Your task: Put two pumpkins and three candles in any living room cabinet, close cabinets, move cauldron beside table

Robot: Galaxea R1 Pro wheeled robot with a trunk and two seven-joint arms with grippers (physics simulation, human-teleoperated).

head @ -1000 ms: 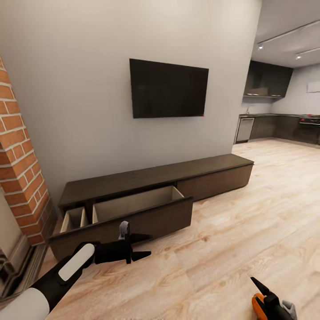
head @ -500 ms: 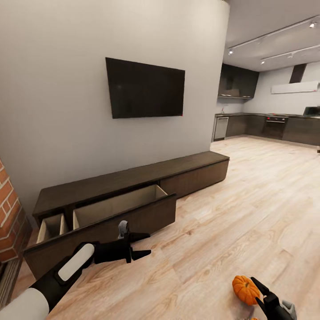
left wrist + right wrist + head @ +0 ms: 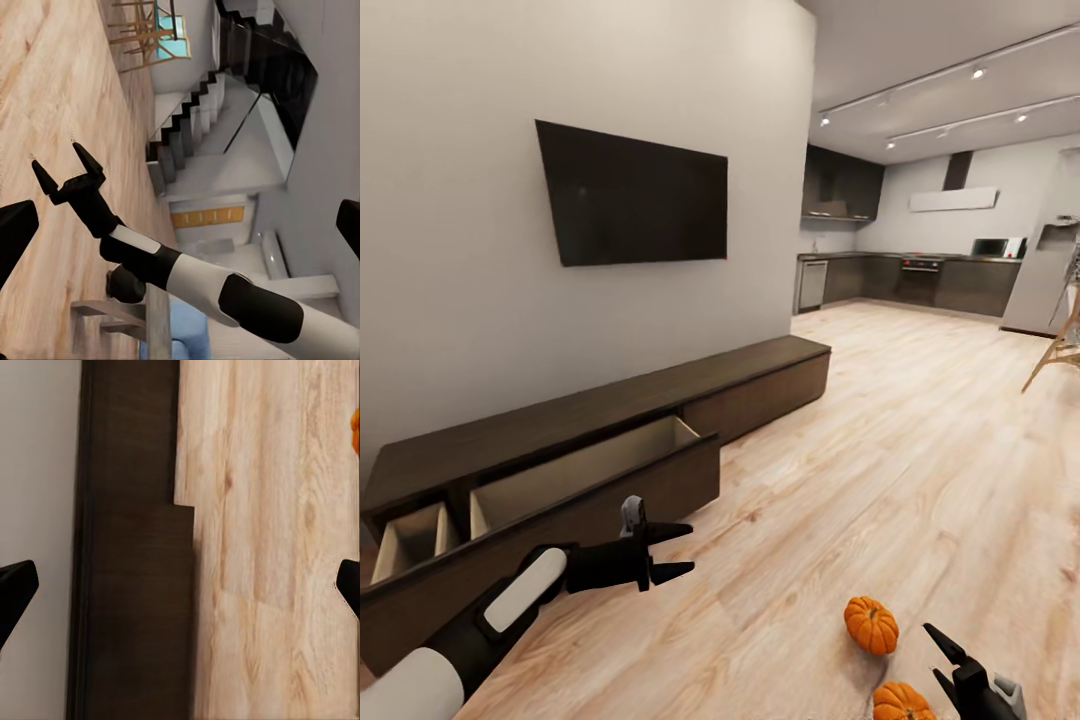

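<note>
Looking down from my head camera, I see the cabinet (image 3: pixel 610 420), a long, low, dark brown unit against the grey wall, under a wall-mounted television (image 3: pixel 632 195). Its left drawer (image 3: pixel 550 490) stands pulled out; the pale wood inside is divided into a narrow compartment and a wide one, and what I can see of both holds nothing. The second drawer (image 3: pixel 760 395), farther along toward the kitchen, is shut flush. Two pumpkins lie on the wooden floor (image 3: pixel 920 450), well apart from the cabinet: one (image 3: pixel 871 624) in full view, the other (image 3: pixel 902 702) cut by the picture's lower edge, both just beside my right gripper (image 3: pixel 943 657). That gripper is low at the corner with its black fingers spread and nothing between them; its wrist camera looks at the cabinet's dark top (image 3: pixel 135 570), the stepped edge of the pulled-out drawer, and floorboards, with a sliver of orange (image 3: pixel 355 431) at the frame's border. My left gripper (image 3: pixel 678 551) hovers in front of the open drawer, jaws parted and empty. My left wrist camera catches the right gripper (image 3: pixel 64 171) wide open over the floor, with a staircase (image 3: pixel 202 135) beyond.
</note>
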